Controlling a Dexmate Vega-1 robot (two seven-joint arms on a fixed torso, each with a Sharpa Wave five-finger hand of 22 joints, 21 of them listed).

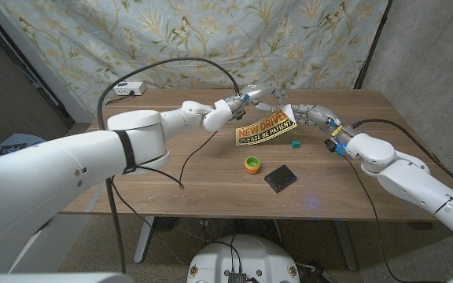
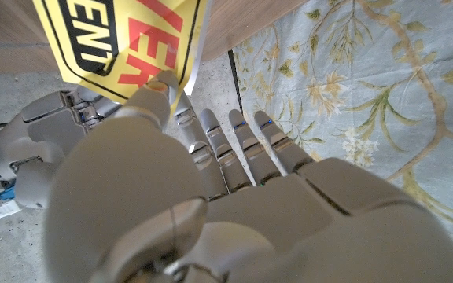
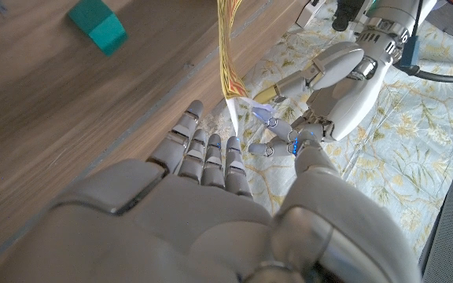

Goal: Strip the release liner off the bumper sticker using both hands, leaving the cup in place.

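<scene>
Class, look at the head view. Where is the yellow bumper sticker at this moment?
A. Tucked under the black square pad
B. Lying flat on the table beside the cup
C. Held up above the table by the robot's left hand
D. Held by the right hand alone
C: the bumper sticker hangs above the table, gripped at its top by the left hand.

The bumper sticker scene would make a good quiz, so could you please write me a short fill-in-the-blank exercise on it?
1. The bumper sticker is held above the table by the ____ hand.
2. The sticker's background colour is ____.
3. The orange-rimmed cup stands on the table beside a ____ square pad.
4. The small block near the right hand is ____.

Missing words: left; yellow; black; teal
</scene>
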